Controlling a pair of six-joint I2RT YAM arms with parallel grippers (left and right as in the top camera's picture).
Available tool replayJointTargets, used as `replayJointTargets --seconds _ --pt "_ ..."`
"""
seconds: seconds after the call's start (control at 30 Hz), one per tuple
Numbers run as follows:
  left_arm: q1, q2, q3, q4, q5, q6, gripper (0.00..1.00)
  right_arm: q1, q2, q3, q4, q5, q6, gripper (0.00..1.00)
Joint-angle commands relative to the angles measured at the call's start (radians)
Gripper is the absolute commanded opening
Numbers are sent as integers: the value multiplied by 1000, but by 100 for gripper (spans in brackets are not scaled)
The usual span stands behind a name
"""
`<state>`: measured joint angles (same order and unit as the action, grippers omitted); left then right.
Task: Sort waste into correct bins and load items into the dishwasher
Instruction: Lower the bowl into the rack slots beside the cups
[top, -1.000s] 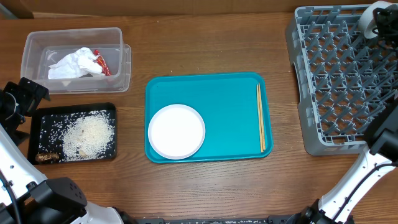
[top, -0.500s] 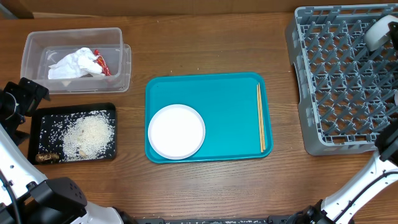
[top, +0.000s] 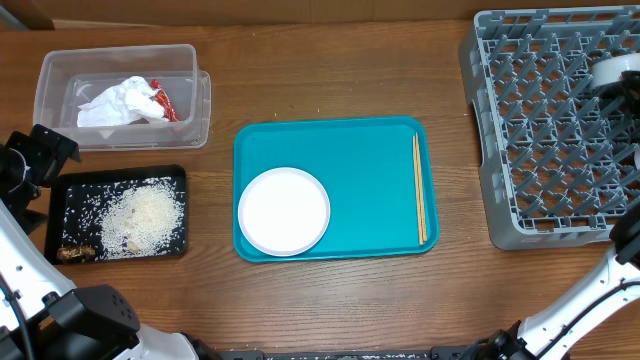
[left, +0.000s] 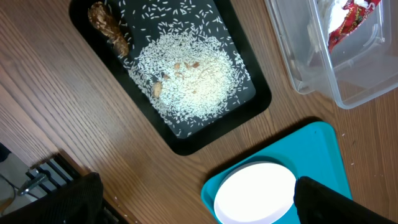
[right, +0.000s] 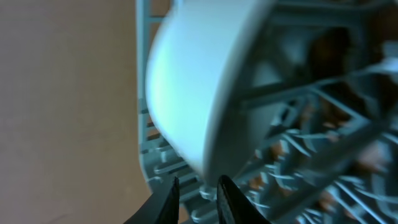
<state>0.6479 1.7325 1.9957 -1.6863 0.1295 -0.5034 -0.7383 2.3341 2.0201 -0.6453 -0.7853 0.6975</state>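
Observation:
My right gripper (right: 198, 190) is opening at the lower rim of a white bowl (right: 193, 81), on edge in the grey dish rack (right: 298, 155). In the overhead view the bowl (top: 615, 72) is at the rack's (top: 540, 130) right edge. My left gripper (left: 199, 208) is open and empty above the table, and shows by the black tray in the overhead view (top: 35, 152). A white plate (top: 284, 210) and chopsticks (top: 419, 190) lie on the teal tray (top: 350, 150). The clear tub (top: 120, 55) holds a napkin (top: 118, 102) and a red wrapper (top: 163, 103).
The black tray (top: 60, 215) holds white rice (top: 150, 212) and a brown scrap (top: 75, 253). The left wrist view shows the black tray (left: 186, 137), the rice (left: 186, 81), the clear tub (left: 311, 62) and the plate (left: 255, 193). My right arm (top: 625, 240) runs along the right edge.
The white bowl has moved from the rack's far right corner toward the near side along its right edge. The left arm has not moved.

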Motion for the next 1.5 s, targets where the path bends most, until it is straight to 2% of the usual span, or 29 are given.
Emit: replayJointTargets --seconds 0.0,0.2,0.37,0.6,0.9,1.17,1.47 --pt "-8 -3 -5 0 -7 -17 100 -3 -154 4 -20 63 -64 25" --pt "-8 -3 -5 0 -7 -17 100 6 -243 4 -61 115 -71 25" --pt "-8 -3 -5 0 -7 -17 100 47 -250 3 -29 254 -79 25" --pt "-8 -3 -5 0 -7 -17 100 189 -214 2 41 633 -132 6" --pt "-8 -3 -5 0 -7 -17 100 307 -101 2 136 906 -145 7" --pt "-8 -3 -5 0 -7 -17 100 290 -54 2 59 1020 -150 6" --pt "-8 -3 -5 0 -7 -17 100 279 -114 5 -32 1152 -206 5"
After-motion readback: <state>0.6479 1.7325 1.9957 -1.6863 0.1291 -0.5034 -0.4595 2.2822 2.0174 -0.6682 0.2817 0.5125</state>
